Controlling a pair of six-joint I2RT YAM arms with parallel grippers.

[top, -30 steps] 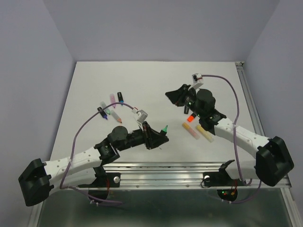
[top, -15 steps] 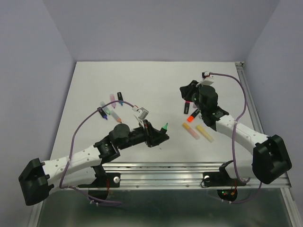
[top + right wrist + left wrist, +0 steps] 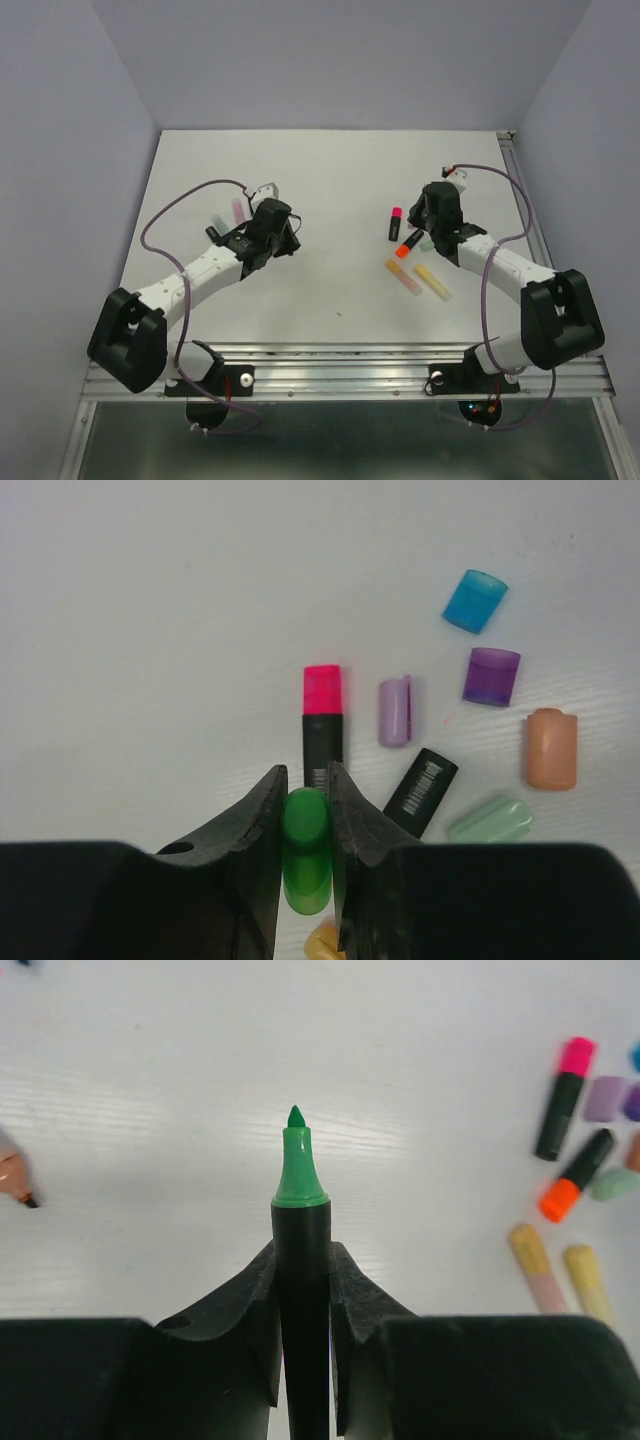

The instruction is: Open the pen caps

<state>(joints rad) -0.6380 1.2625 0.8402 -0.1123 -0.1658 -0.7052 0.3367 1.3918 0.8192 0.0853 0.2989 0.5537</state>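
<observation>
The left gripper pinches a black pen between its jaws, and the bare green tip points out over the white table. More to the right lie two closed pens, one with a pink cap and one with an orange cap. The right gripper presses its jaws on a loose green cap. Near it on the table lie a lilac cap, a purple cap, a blue cap, a peach cap and a mint cap.
</observation>
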